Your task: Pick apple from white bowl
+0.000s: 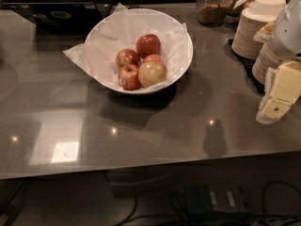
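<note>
The gripper [278, 98] hangs at the right edge of the view, over the dark, glossy bench [141, 140]. It grasps nothing, and the jaws are wide open. The white bowl [186, 39] stands well apart from the jaws, to their left in the view and farther back, lined with crumpled white paper [120, 29]. The apple [152, 73], pale yellow-green with a red blush, lies in the bowl at its near side, on the side toward the jaws. Touching it on the side away from the jaws is a red apple with a sticker [129, 77]; three smaller red apples [148, 44] lie behind. Just behind the jaws are stacks of beige paper plates [256, 29], and farther back a glass jar [212, 7] holding brown grains.
</note>
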Controlling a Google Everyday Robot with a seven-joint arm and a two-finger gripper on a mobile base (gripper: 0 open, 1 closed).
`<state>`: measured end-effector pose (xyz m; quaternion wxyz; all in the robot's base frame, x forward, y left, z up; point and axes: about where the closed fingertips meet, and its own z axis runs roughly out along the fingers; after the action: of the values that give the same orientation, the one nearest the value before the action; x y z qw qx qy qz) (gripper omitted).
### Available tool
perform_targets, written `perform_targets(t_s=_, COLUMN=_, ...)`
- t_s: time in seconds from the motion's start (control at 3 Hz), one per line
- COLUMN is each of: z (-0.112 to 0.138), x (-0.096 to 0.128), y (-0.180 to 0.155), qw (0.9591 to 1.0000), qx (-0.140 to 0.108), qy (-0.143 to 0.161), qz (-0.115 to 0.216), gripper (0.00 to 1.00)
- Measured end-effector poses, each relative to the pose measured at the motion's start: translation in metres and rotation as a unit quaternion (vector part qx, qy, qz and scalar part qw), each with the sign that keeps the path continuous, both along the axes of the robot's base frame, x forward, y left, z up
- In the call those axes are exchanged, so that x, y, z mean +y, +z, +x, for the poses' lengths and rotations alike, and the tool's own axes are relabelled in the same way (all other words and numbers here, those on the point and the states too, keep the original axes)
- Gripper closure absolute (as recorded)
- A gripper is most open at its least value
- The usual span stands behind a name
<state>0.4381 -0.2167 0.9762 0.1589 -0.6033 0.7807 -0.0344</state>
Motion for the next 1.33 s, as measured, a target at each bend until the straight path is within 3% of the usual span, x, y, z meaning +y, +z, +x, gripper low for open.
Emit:
perform_targets(t_s=0.33, z=0.000, x=0.000, y=0.000, qw=1.0000, qx=0.000, qy=0.000, qz=0.000, gripper=0.00)
perform_targets(t_s=0.67, z=0.016, x=0.008, y=-0.008, qw=0.9989, qx=-0.005, qy=0.003, qz=0.046, gripper=0.00)
perform_targets(t_s=1.0, z=0.047, x=0.026, y=-0.013, qw=0.9945, qx=-0.017, qy=0.023, qz=0.100, gripper=0.00)
perform_targets(t_s=1.33, z=0.070, x=0.054, y=-0.008, qw=0.9842, qx=-0.027, qy=0.061, qz=0.164, gripper=0.00)
